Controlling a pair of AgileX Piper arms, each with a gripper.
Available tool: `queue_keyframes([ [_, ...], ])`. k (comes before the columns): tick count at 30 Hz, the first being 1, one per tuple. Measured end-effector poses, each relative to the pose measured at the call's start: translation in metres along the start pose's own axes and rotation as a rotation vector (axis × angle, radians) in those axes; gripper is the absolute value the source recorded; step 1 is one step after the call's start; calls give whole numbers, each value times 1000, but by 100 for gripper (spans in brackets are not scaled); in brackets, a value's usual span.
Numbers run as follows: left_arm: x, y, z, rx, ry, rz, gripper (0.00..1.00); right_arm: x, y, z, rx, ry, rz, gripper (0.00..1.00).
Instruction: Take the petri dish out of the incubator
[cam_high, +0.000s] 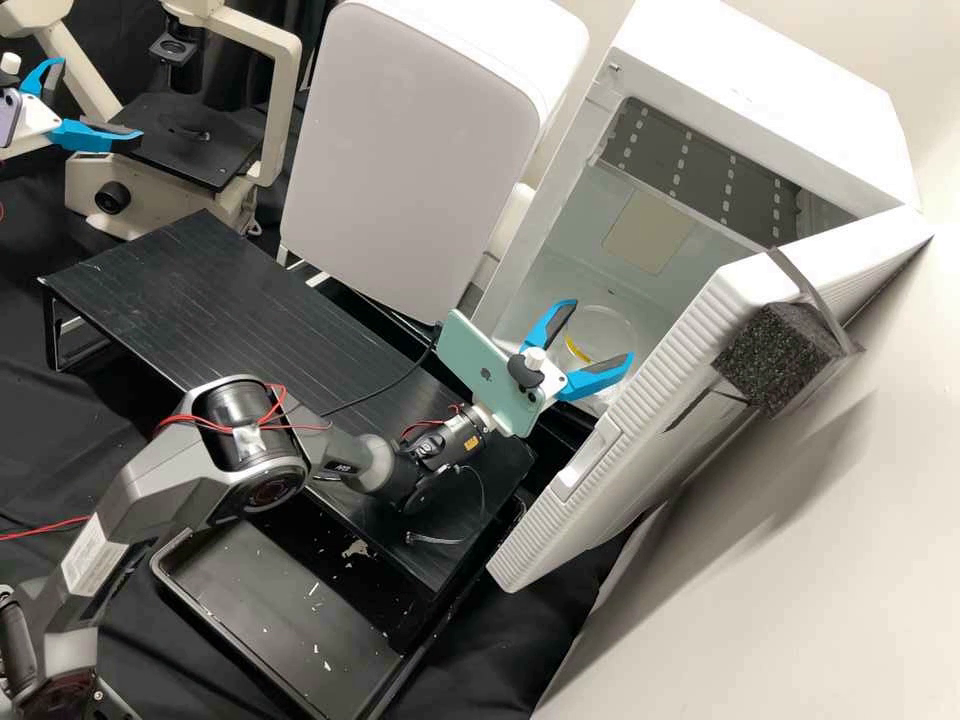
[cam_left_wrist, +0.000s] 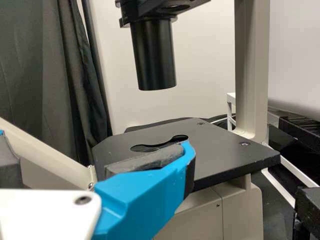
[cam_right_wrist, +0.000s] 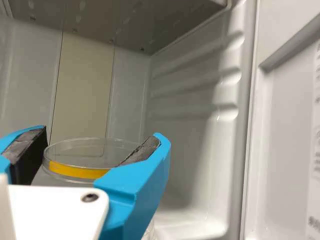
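Petri dish (cam_right_wrist: 77, 170) in incubator (cam_high: 770, 100); right gripper (cam_high: 602, 330) wide around it, seemingly unclamped, likely for side pinch; left gripper (cam_high: 100, 98) wide, empty.

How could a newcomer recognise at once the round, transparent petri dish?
Find the big, white, box-shaped incubator with its door open. Look inside, at the blue-and-white right gripper. The dish there carries a yellow band around its side, unlike the plain pale walls behind.

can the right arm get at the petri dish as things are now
Probably yes: the incubator door stands open, and the right gripper has its fingers apart on either side of the petri dish, nothing visible blocking them.
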Motion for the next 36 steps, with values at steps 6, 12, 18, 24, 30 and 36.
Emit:
queue_keyframes([
  [6, 0, 0, 0, 0, 0, 0, 100, 2, -3, 3, -22, -32, -28, 0],
  [12, 0, 0, 0, 0, 0, 0, 100, 2, -4, 5, -23, -53, -46, 0],
  [18, 0, 0, 0, 0, 0, 0, 100, 4, -5, 7, -25, -68, -61, 0],
  [24, 0, 0, 0, 0, 0, 0, 100, 10, -11, 13, -25, -97, -97, 0],
  [30, 0, 0, 0, 0, 0, 0, 100, 14, -16, 18, -29, -103, -115, 0],
  [36, 0, 0, 0, 0, 0, 0, 100, 15, -15, 18, -30, -98, -110, 100],
])
